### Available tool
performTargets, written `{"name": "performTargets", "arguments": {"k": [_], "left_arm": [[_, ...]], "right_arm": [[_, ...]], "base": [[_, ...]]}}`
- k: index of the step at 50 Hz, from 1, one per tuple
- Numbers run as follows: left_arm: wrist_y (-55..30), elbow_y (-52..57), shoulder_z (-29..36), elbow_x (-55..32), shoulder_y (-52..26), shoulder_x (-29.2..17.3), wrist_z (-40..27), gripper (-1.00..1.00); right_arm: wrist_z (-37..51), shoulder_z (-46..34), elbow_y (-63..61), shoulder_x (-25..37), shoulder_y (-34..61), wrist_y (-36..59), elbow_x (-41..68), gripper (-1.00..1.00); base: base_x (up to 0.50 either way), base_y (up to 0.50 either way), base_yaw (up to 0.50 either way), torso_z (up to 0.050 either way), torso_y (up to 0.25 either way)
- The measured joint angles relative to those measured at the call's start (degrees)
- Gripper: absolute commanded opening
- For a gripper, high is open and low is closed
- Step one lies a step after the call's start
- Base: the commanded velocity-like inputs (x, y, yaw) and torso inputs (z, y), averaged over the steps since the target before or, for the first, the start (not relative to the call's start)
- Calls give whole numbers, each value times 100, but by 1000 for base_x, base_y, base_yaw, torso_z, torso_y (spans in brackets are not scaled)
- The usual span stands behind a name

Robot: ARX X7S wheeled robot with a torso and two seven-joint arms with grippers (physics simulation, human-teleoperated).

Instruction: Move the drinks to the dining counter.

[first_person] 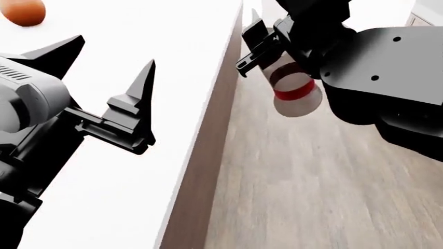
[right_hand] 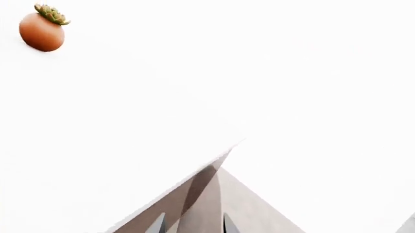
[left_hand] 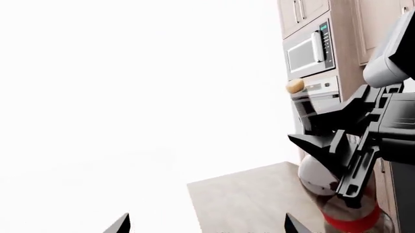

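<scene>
My right gripper [first_person: 266, 49] is shut on a clear bottle with a red band [first_person: 291, 89], one of the drinks. It holds the bottle in the air over the wooden floor, just beside the dining counter's edge. The left wrist view shows the same bottle [left_hand: 353, 221] in the right gripper [left_hand: 337, 165]. The dining counter [first_person: 138, 197] is a plain white slab [left_hand: 97, 121] [right_hand: 194, 73]. Over it hangs my left gripper [first_person: 114, 52], open and wide, with nothing between its fingertips [left_hand: 123, 224]. In the right wrist view only the two finger tips [right_hand: 159, 224] show, and the glass cannot be made out.
An orange-brown fruit with a green top [right_hand: 42, 31] [first_person: 24, 11] [left_hand: 295, 86] lies on the counter's far part. Wooden floor [first_person: 312, 181] runs along the counter's right side. A microwave [left_hand: 310, 48], an oven [left_hand: 318, 94] and wooden cabinets stand beyond.
</scene>
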Motion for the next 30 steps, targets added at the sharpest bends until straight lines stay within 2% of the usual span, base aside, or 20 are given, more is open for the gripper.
{"name": "performTargets", "arguments": {"k": [30], "left_arm": [[58,4,2,34,69,-29,19,100]], "right_arm": [[-3,-5,-16,1,-6,13,41,-100]], "base": [[-451,-356,0,1,2]]}}
